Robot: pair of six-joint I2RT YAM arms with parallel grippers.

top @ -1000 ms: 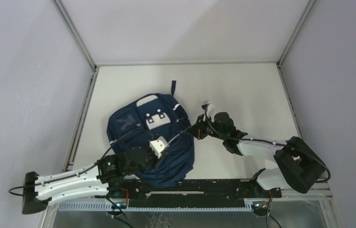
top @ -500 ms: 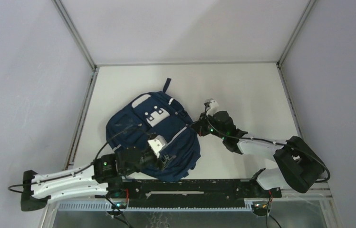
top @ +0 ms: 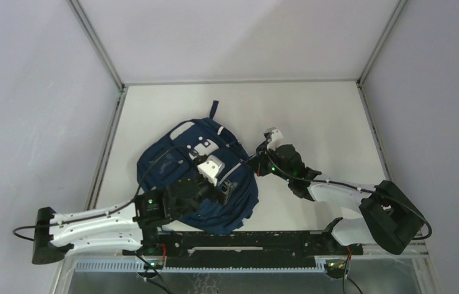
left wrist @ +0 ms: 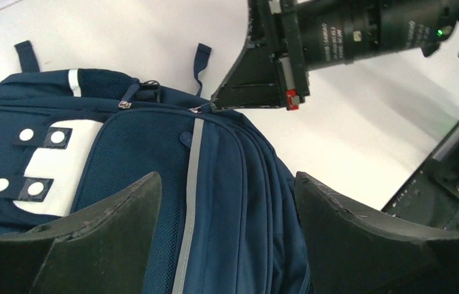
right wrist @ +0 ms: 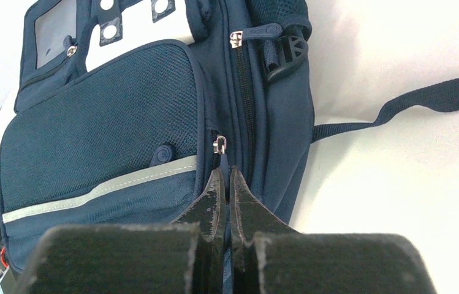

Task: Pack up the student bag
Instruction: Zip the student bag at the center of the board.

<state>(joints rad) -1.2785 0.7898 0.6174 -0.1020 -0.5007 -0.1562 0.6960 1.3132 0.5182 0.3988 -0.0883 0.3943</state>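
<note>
The student bag [top: 168, 164], navy blue with white patches, lies flat on the table left of centre. My left gripper [top: 225, 188] hovers over the bag's near right part with its fingers wide apart; between them only blue fabric and the grey stripe [left wrist: 191, 177] show, and nothing is held. My right gripper [top: 253, 164] is at the bag's right edge. In the right wrist view its fingers [right wrist: 225, 173] are pressed together on the blue zipper pull just below a metal slider [right wrist: 219, 144]. The left wrist view shows the right gripper's dark tip [left wrist: 248, 92] at the same zipper.
A loose dark strap [right wrist: 410, 100] trails from the bag across the white table [top: 312, 116]. A black rail [top: 263, 242] runs along the near edge between the arm bases. Metal frame posts [top: 107, 153] and grey walls bound the table on the left, right and back.
My left gripper has opened, let go of the bag and moved up and right over it. The bag has turned slightly. The right gripper stays shut on the pull.
</note>
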